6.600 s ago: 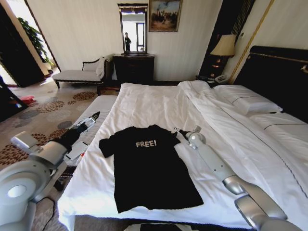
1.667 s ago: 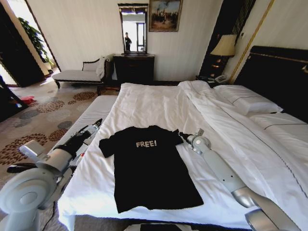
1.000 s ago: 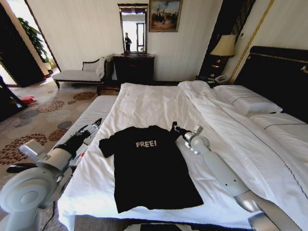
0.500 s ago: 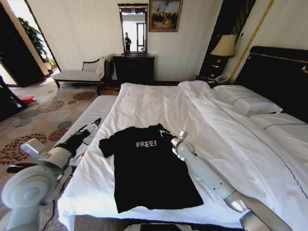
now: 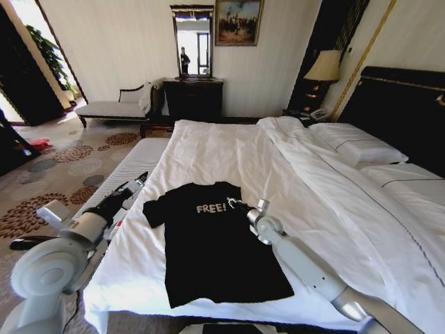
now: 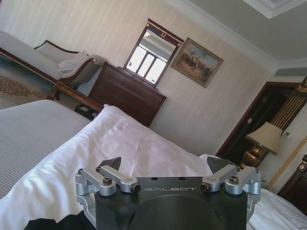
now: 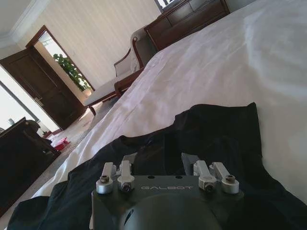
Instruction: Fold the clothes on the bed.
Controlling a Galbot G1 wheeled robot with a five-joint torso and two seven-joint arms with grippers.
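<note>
a black t-shirt (image 5: 212, 240) with white "free!" lettering lies flat on the near part of the white bed (image 5: 229, 149). the right claw (image 5: 231, 203) sits over the shirt's chest, just right of the lettering. the left claw (image 5: 139, 179) hovers off the bed's left edge, near the left sleeve.

Right gripper (image 5: 233, 204) has swung in over the T-shirt's (image 5: 215, 243) chest — sleeve folded inward.
</note>
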